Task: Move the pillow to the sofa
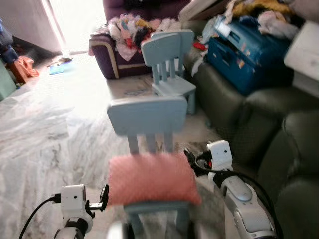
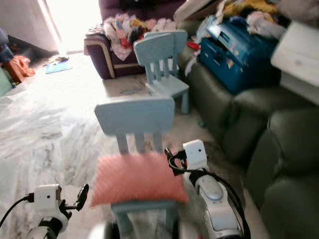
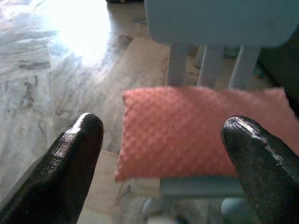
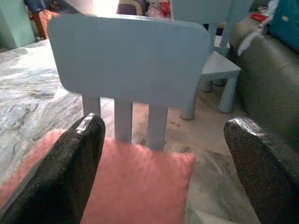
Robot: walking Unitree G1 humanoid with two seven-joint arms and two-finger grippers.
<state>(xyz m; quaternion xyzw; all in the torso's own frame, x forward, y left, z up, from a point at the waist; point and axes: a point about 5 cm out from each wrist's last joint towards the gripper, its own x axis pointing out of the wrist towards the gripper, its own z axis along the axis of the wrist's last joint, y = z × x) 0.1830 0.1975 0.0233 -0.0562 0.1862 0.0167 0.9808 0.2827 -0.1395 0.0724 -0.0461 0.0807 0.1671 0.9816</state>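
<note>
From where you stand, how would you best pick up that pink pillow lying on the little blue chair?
Probably by its two short side edges, one arm per side. The pillow lies flat on the near chair, overhanging the seat left and right, with the backrest blocking the far side. The left gripper and right gripper already flank those edges with jaws open, so closing inward from each side seems best.

One salmon-pink pillow (image 1: 151, 178) lies on a seat; three pale blue chairs stand on the marble floor (image 1: 45, 134), the near chair (image 1: 147, 121) and two far chairs (image 1: 167, 59); two sofas, one dark green sofa (image 1: 259, 124) and one purple sofa (image 1: 117, 55); one blue suitcase (image 1: 246, 52); two grippers, left gripper (image 3: 161, 154) and right gripper (image 4: 163, 154), both spread wide.
</note>
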